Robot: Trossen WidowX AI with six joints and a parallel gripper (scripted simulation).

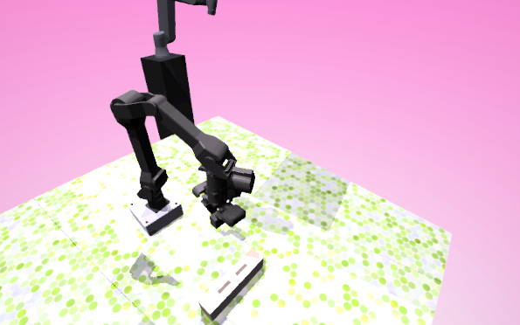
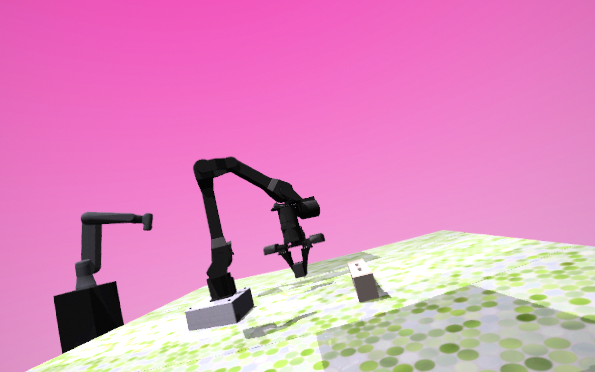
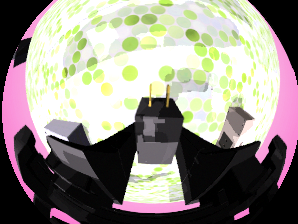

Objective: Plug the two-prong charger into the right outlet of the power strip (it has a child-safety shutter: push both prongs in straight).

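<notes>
My gripper (image 2: 299, 264) (image 3: 156, 125) is shut on the black two-prong charger (image 2: 300, 271) (image 3: 158, 152), which hangs a little above the table. The two thin gold prongs (image 3: 168, 96) point away from the fingers, toward the top of the wrist view. The top view shows the gripper from above, with the charger hidden by it. The pale power strip (image 1: 211, 300) (image 2: 365, 288) (image 3: 239, 121) stands on the table, apart from the charger, with two slotted outlets along its top. The fine shape of the outlet holes is too small to tell.
My arm's grey base (image 1: 165, 224) (image 2: 212, 317) (image 3: 65, 131) stands to the left of the gripper. A second dark arm (image 1: 166, 22) (image 2: 91, 245) stands on a black pedestal (image 1: 168, 80) (image 2: 89, 315) behind. Shadows fall on the green-dotted table (image 1: 321, 280) (image 2: 542, 280).
</notes>
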